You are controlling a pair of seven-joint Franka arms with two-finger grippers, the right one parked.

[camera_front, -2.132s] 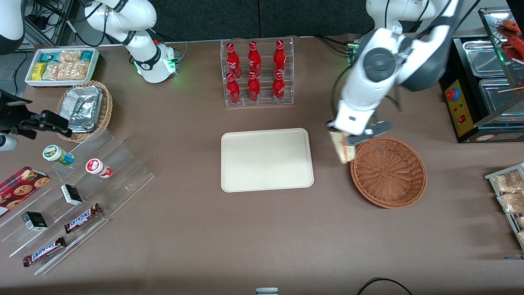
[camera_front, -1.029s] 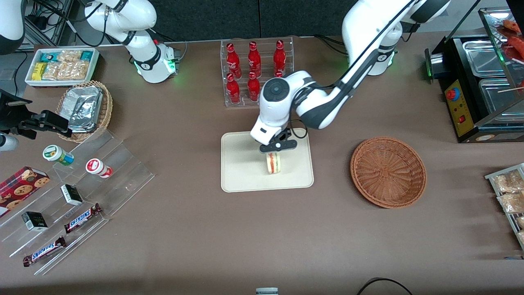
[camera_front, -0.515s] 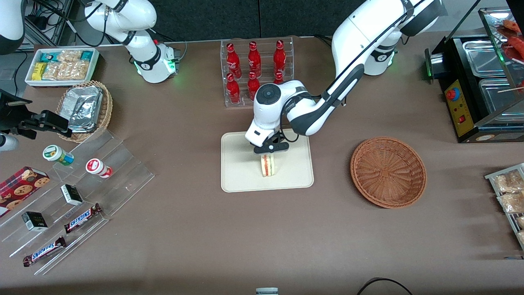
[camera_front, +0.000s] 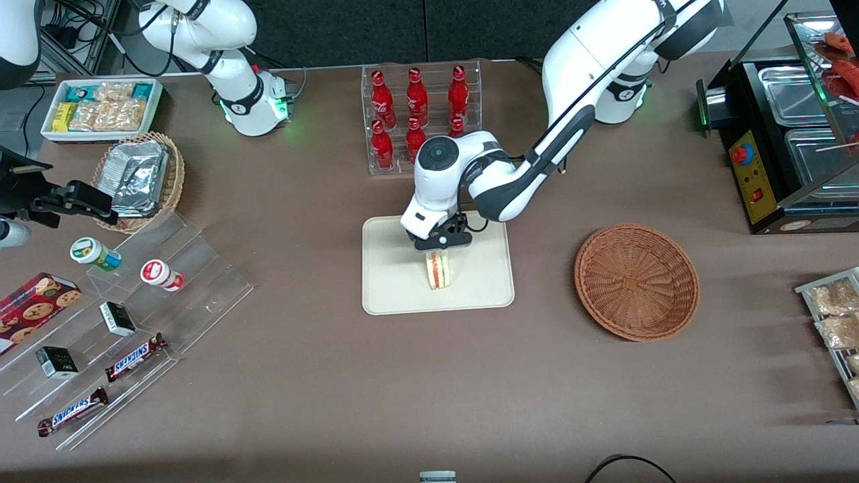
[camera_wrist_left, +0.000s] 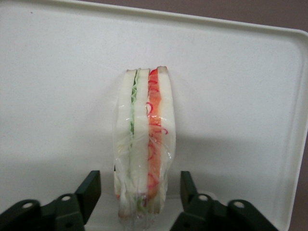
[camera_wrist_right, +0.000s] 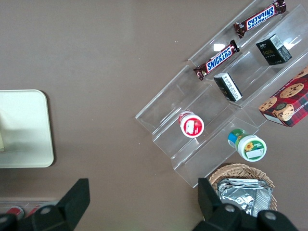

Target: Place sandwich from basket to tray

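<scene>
- The sandwich stands on edge on the tray, near the tray's middle, its long axis running from 12 to 6 o'clock in the front view.
- The gripper sits over the sandwich's 12 o'clock end; its fingers stand apart, a gap showing on each side of the bread, so it is let go.
- Half a second ago the gripper sat in almost the same spot; two seconds ago it carried the sandwich at the rim of the basket, now empty at 3 o'clock from the tray.
- I judge a straight lift comes next.
</scene>
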